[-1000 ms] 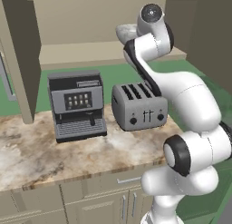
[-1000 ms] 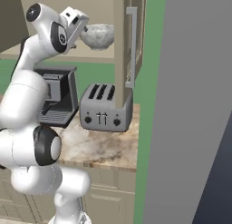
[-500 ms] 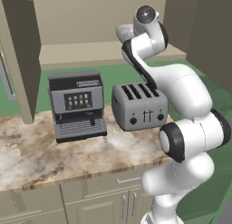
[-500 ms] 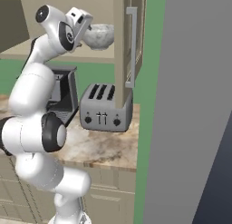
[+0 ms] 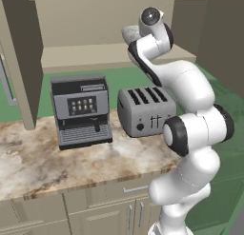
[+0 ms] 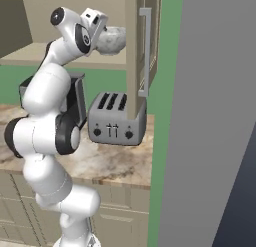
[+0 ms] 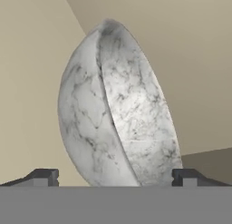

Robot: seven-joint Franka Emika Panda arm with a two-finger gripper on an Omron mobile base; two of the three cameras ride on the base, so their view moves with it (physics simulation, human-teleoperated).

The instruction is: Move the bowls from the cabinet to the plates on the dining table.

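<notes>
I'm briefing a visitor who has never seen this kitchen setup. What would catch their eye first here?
First, the pale marbled bowl on the beige cabinet shelf, looming large in the hand view between the tips of the open tool. Next, the white arm, reaching up from the counter's edge toward that bowl. Below it, on the marbled counter, stand a grey coffee machine and a silver toaster, side by side.

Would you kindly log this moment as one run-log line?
phase: reaching into cabinet | target: marbled bowl on shelf | claw: open, fingertips either side of bowl, not gripping | counter: toaster, coffee machine
</notes>
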